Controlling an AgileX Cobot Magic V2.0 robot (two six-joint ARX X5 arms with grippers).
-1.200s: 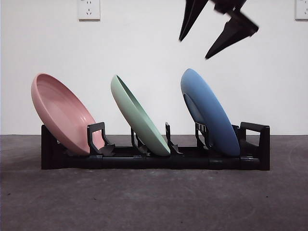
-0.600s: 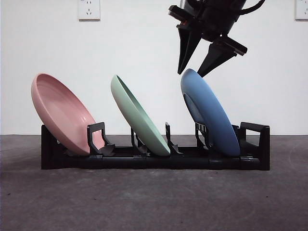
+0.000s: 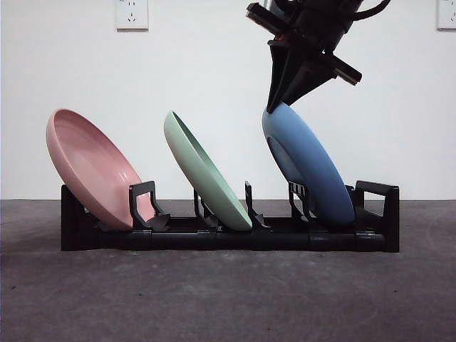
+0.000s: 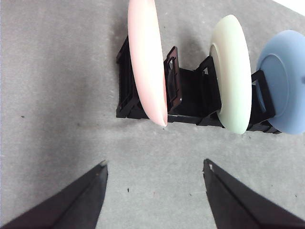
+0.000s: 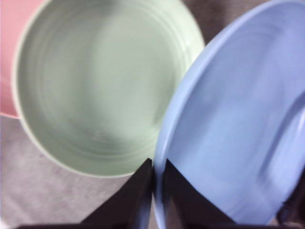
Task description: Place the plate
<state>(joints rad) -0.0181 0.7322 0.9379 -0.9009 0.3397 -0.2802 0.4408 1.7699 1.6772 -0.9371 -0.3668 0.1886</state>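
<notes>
Tabletop [image 3: 228, 299], grey and slightly rough, runs the whole width of the room's near edge, with a white wall [image 3: 214, 71] behind it. Across it sits a long black dish rack [image 3: 228, 231], its upright prongs splitting it into slots. Three plates lean in the rack, all tilted the same way: a pink plate [image 3: 92, 171] at one end, a green plate [image 3: 203, 171] in the middle slot, and a blue plate [image 3: 306, 167] in the slot nearest the other end, its lower rim down in the rack. The right gripper [image 3: 279, 107] comes down from above and is clamped on the top rim of the blue plate, one jaw on each face, as its own wrist camera shows up close [image 5: 155, 191]. The left gripper [image 4: 152, 167] hangs well apart from the rack on the pink plate's side, jaws spread wide over bare table. Two wall sockets [image 3: 132, 14] sit high on the wall.
</notes>
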